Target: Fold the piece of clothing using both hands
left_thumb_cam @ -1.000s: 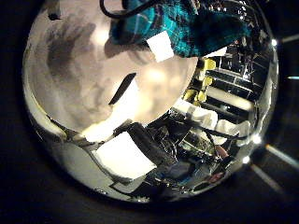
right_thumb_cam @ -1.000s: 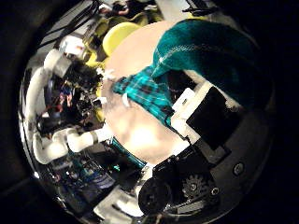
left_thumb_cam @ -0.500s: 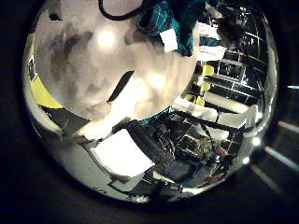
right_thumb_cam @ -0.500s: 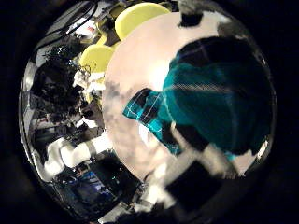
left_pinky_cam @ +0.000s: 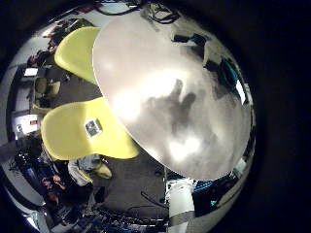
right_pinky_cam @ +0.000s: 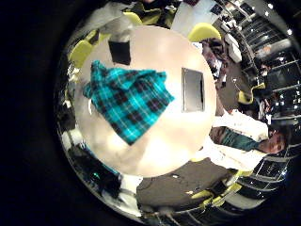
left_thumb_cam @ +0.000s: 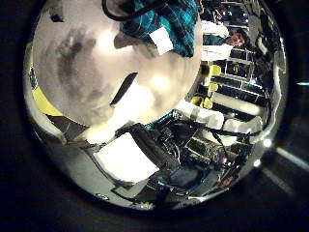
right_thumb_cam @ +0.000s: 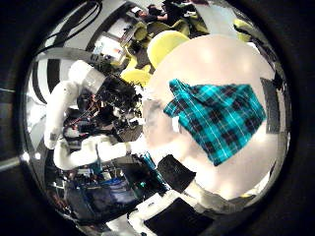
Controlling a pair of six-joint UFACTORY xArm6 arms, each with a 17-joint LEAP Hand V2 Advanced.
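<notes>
The round pale surface [right_pinky_cam: 165, 141] filled the middle of the right hand's little-finger view, seen from well above. On it the teal and black checked cloth [right_pinky_cam: 127, 99] lay spread in one rumpled piece, near the surface's edge, with a dark flat rectangle [right_pinky_cam: 193, 89] beside it and apart from it. A second earlier that cloth had crowded the right hand's [right_thumb_cam: 192, 187] thumb-side view. Now all of it showed, so I judged that the hand had let go and risen. The left hand [left_thumb_cam: 124, 159] still hung near the cloth's edge, where a small white label [left_thumb_cam: 164, 39] showed. Whether either hand was clenched or relaxed, I could not tell. The fold looked unfinished, and a fresh hold seemed needed.
</notes>
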